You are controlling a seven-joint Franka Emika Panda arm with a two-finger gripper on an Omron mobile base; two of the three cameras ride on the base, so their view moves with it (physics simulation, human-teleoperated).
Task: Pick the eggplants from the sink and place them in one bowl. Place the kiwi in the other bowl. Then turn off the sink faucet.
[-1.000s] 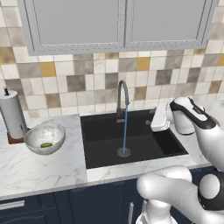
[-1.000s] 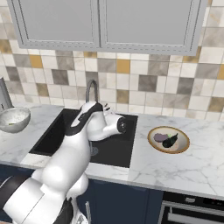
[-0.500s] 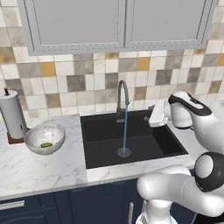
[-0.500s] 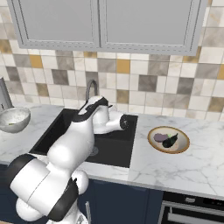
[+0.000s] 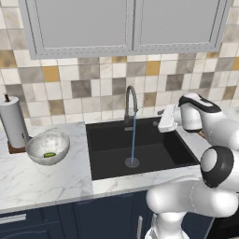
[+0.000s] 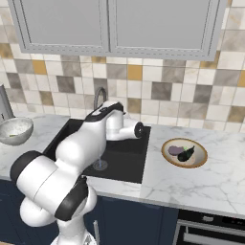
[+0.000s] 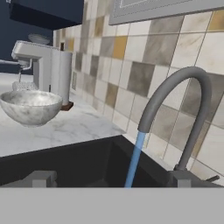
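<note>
Reaching sideways | end effector point(image 5: 164, 118) level, jaws apart (toward faucet point(image 5: 131, 103))

From behind the arm on its left, we look forward and down over the sink point(image 5: 140, 149); from behind on its right, we see the same basin and tiled wall. Our hand camera sits low and close, facing the faucet point(image 7: 175, 100) sideways along the counter.

Kitchen — sink point(image 5: 140, 140), tiled wall point(image 5: 84, 88), cabinets point(image 5: 126, 23)
</note>
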